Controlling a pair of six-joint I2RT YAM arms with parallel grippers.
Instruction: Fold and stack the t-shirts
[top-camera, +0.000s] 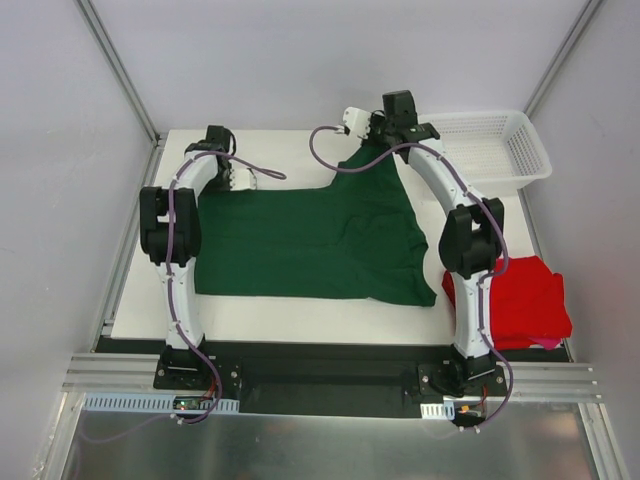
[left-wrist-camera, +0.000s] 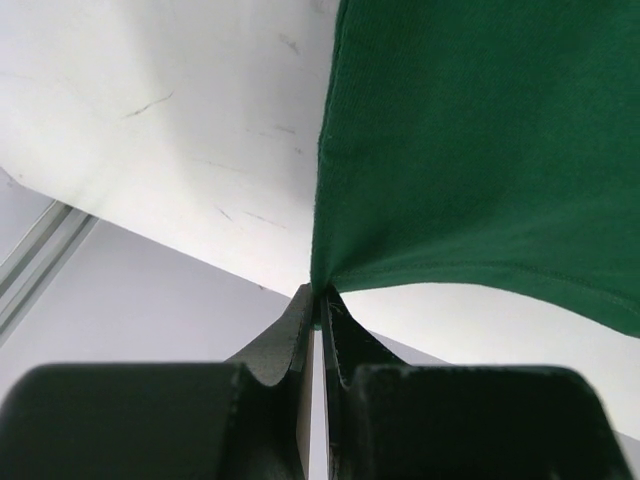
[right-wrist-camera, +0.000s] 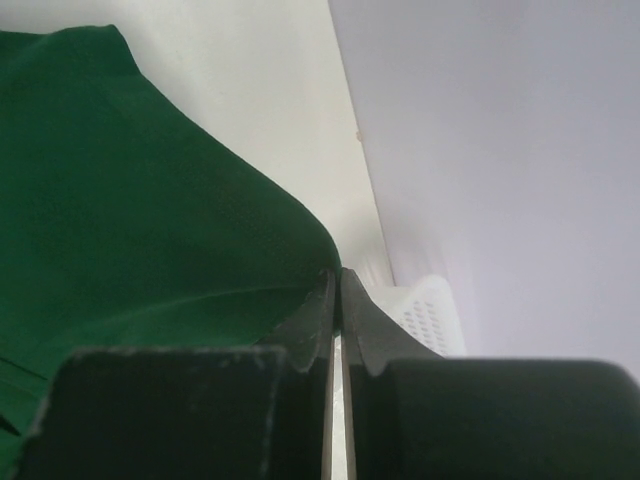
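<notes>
The dark green t-shirt (top-camera: 320, 240) lies spread over the middle of the white table, its far edge lifted at both corners. My left gripper (top-camera: 238, 180) is shut on its far left corner; the left wrist view shows the green t-shirt (left-wrist-camera: 480, 140) pinched at my left gripper (left-wrist-camera: 320, 296). My right gripper (top-camera: 372, 140) is shut on the far right corner, which is raised highest; the right wrist view shows the cloth (right-wrist-camera: 130, 220) caught at my right gripper (right-wrist-camera: 334, 272). The red t-shirt (top-camera: 520, 300) lies folded at the near right, partly behind the right arm.
A white mesh basket (top-camera: 500, 148) stands at the far right of the table and shows in the right wrist view (right-wrist-camera: 425, 315). The table's white top (top-camera: 300, 320) ends near the arm bases. Grey walls enclose the left, back and right.
</notes>
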